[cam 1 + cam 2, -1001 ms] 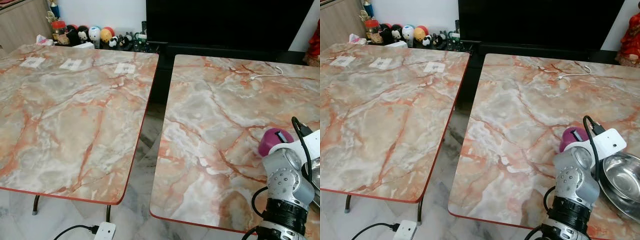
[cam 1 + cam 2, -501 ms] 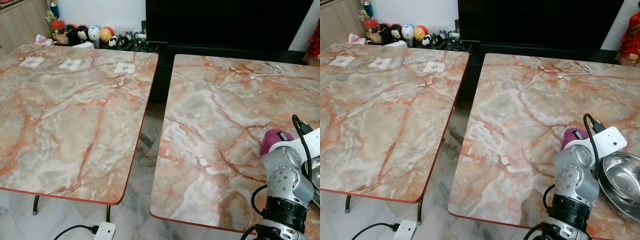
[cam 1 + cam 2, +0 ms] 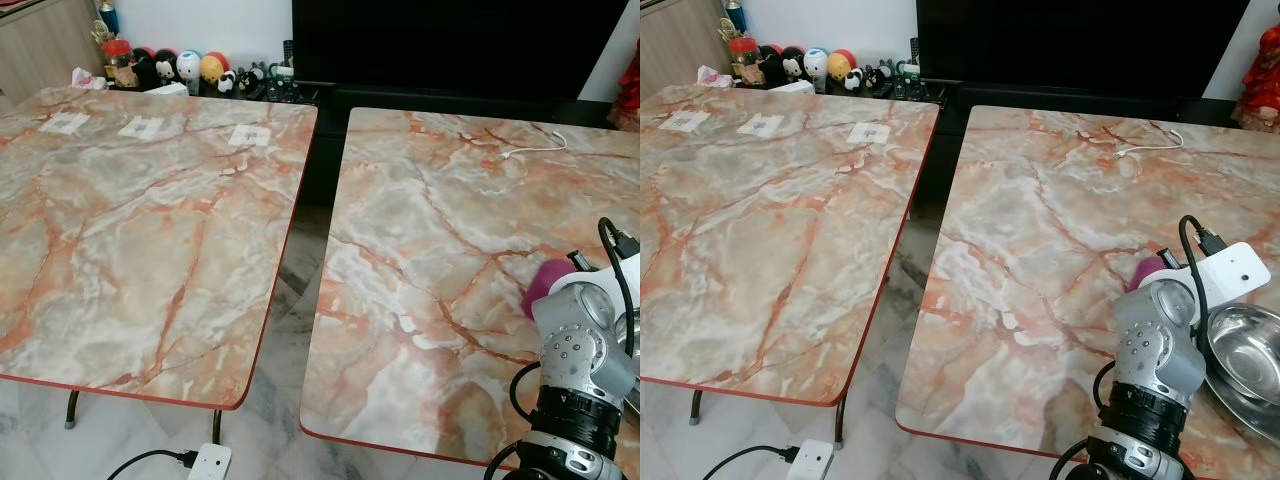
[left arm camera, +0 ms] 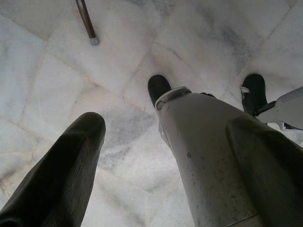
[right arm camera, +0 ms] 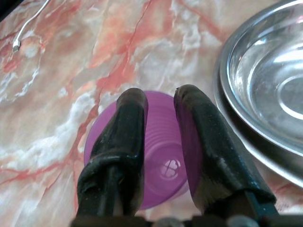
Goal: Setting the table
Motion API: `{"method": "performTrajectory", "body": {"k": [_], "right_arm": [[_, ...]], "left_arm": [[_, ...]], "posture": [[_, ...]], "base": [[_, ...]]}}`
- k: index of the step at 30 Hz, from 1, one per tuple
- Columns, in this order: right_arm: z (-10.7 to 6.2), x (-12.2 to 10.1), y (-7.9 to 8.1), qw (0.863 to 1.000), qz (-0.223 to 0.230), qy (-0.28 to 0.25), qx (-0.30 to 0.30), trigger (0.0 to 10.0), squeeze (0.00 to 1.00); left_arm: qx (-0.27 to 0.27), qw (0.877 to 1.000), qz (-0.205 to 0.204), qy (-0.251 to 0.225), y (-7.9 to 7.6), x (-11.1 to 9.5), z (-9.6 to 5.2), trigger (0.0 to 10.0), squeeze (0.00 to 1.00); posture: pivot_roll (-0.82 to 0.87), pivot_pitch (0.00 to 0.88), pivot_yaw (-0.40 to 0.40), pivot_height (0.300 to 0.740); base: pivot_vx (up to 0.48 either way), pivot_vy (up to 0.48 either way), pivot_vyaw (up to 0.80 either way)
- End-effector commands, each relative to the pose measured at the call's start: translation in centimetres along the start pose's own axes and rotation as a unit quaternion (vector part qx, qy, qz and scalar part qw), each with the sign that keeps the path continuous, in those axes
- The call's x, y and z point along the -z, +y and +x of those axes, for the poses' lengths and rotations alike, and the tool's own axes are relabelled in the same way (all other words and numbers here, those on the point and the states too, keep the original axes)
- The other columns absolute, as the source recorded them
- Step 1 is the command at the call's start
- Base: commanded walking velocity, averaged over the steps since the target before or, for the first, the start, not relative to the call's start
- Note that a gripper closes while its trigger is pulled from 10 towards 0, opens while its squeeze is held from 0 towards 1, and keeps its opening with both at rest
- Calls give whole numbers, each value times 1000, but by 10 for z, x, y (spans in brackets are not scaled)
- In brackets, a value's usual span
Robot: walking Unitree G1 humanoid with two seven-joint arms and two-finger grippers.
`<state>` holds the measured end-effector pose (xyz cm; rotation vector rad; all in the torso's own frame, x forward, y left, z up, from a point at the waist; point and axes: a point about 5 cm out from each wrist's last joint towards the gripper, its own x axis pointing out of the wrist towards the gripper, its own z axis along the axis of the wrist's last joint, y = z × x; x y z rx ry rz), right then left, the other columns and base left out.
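On the right-hand marble table [image 3: 1040, 260], toward its near right edge, a purple plastic cup [image 5: 161, 156] stands just beside a stack of steel bowls [image 5: 265, 80]. Right gripper [image 5: 160, 137] hangs over the cup's mouth, fingers [image 5: 128, 142] narrowly parted, one inside the rim, one at its wall; whether they pinch it I cannot tell. At 12 o'clock lies a white cable [image 3: 1148, 146]. Left gripper [image 4: 165, 156] hangs idle, spread wide above the floor [image 4: 118, 61].
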<state>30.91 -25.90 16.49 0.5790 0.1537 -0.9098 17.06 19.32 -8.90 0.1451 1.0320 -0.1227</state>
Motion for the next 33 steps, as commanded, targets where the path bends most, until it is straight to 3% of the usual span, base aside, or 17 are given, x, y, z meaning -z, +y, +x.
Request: {"method": "performTrajectory", "body": {"k": [1, 8, 11, 14, 15, 17, 19, 20, 21, 22, 26, 33], "right_arm": [[-3, -11, 1, 1000, 2, -31, -2, 10000, 0], [-8, -20, 7, 997, -6, -75, -36, 10000, 0], [-23, -39, 24, 976, -31, -167, -134, 10000, 0], [-37, -45, 31, 952, -60, -217, -205, 10000, 0], [-42, -40, 33, 939, -87, -224, -246, 10000, 0], [-44, -36, 34, 933, -101, -223, -265, 10000, 0], [-47, -16, 36, 907, -175, -203, -324, 10000, 0], [-47, -16, 36, 907, -175, -203, -324, 10000, 0], [-49, -6, 34, 894, -197, -199, -350, 10000, 0], [-49, 0, 31, 889, -203, -190, -364, 10000, 0], [-48, 12, 21, 877, -223, -184, -383, 10000, 0], [-48, 23, 27, 861, -238, -177, -413, 10000, 0]], "left_arm": [[3, 1000, 0, 14, -1, 8, -1, 10000, 0], [3, 1000, 0, 13, -1, 8, -1, 10000, 0], [2, 1000, -1, 12, -1, 7, -1, 10000, 0], [1, 1000, -2, 11, -1, 7, -1, 10000, 0], [0, 1000, -2, 10, -1, 7, -1, 10000, 0], [0, 1000, -3, 9, -1, 7, -1, 10000, 0], [-1, 1000, -2, 8, -1, 7, -1, 10000, 0], [-1, 1000, -2, 8, -1, 7, -1, 10000, 0], [-2, 1000, -2, 7, -1, 7, -1, 10000, 0], [-4, 1000, -2, 6, -1, 6, -1, 10000, 0], [-9, 1000, -7, 4, -1, 6, -1, 10000, 0], [-8, 1000, -15, 11, -1, 8, -1, 10000, 0]], "posture": [[13, 64, -48, 740], [10, 61, -49, 740], [11, 61, -50, 740], [2, 56, -52, 740], [2, 56, -52, 740], [2, 56, -52, 740], [2, 56, -52, 740], [2, 56, -52, 740], [-8, 55, -57, 740], [-6, 55, -60, 740], [-2, 54, -64, 740], [3, 49, -66, 740]], "base": [[0, 0, 0], [0, 0, 0], [0, 0, 0], [0, 0, 0], [0, 0, 0], [0, 0, 0], [0, 0, 0], [0, 0, 0], [0, 0, 0], [0, 0, 0], [0, 0, 0], [0, 41, 0]]}}
